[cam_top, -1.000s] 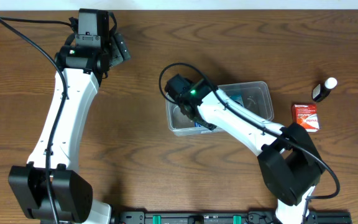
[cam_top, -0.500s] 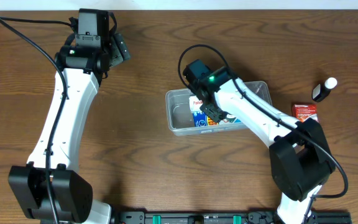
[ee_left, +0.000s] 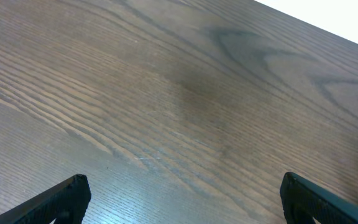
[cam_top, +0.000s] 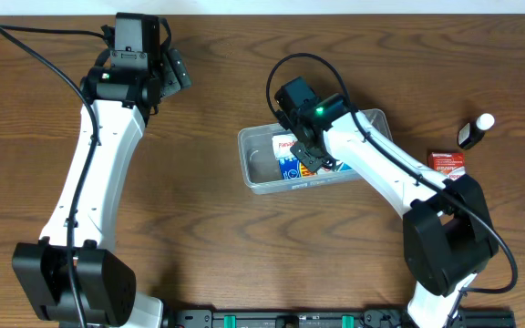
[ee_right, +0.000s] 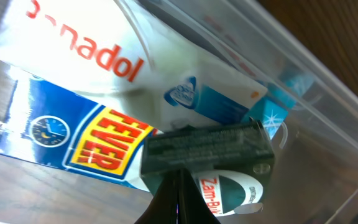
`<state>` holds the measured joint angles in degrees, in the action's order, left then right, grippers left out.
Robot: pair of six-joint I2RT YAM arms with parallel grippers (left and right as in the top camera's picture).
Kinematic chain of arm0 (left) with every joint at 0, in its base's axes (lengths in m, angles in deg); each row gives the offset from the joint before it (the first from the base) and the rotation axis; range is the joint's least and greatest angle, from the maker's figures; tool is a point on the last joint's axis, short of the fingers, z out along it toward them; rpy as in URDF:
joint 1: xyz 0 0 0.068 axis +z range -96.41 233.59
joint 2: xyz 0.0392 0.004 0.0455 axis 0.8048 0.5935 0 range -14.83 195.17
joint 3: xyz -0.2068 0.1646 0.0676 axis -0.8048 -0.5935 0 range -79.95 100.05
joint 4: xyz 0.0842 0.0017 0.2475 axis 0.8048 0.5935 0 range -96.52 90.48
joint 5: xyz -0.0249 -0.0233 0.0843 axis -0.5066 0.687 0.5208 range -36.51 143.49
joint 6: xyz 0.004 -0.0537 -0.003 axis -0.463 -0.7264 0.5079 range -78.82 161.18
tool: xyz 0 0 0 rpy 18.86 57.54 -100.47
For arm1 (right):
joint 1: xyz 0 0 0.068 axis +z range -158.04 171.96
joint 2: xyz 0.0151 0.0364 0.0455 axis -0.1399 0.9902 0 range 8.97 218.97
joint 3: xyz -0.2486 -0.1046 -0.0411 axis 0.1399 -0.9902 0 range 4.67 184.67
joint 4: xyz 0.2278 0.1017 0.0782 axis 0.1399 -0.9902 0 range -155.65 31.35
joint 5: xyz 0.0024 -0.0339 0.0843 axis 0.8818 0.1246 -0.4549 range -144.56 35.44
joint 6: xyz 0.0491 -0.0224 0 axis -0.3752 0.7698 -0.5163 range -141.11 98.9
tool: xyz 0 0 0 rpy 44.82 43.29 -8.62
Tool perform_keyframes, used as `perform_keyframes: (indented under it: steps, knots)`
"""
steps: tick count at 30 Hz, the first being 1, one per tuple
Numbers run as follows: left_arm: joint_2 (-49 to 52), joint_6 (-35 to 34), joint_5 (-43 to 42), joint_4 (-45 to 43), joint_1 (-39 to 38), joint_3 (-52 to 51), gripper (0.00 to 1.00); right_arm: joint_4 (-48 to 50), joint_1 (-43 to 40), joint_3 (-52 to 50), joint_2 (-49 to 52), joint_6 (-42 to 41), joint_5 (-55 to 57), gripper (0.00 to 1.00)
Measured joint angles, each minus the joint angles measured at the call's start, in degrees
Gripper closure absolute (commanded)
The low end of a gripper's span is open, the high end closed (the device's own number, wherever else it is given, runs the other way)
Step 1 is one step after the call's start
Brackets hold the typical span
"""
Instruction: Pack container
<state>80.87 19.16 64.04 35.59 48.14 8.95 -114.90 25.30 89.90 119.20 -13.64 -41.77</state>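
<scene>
We are hovering right gripper (cam_top: 312, 164), pinched together, over boxes (cam_top: 289, 153) in container (cam_top: 246, 166); left gripper (ee_left: 185, 199) parked wide apart, giving room.

Container (cam_top: 262, 187) middle hidden under right arm (cam_top: 372, 167), left pincer (ee_left: 185, 196) cut off at bottom edge, red box (cam_top: 447, 164) print unreadable

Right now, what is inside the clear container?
Inside the container lie a white Panadol box, a blue box marked FEVER and a pale blue carton. From overhead, the right arm covers its right half, so anything there is hidden.
</scene>
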Motion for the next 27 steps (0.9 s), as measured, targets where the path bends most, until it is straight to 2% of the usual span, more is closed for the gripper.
perform_keyframes:
  steps: [12,27]
  knots:
    - [0.0,0.0,0.0,-0.02,0.0,0.0,0.02,2.19,0.35,0.0,-1.66,2.21,-11.58,0.99]
    - [0.0,0.0,0.0,-0.02,0.0,0.0,0.02,1.25,0.37,0.0,-1.6,3.76,-6.23,0.99]
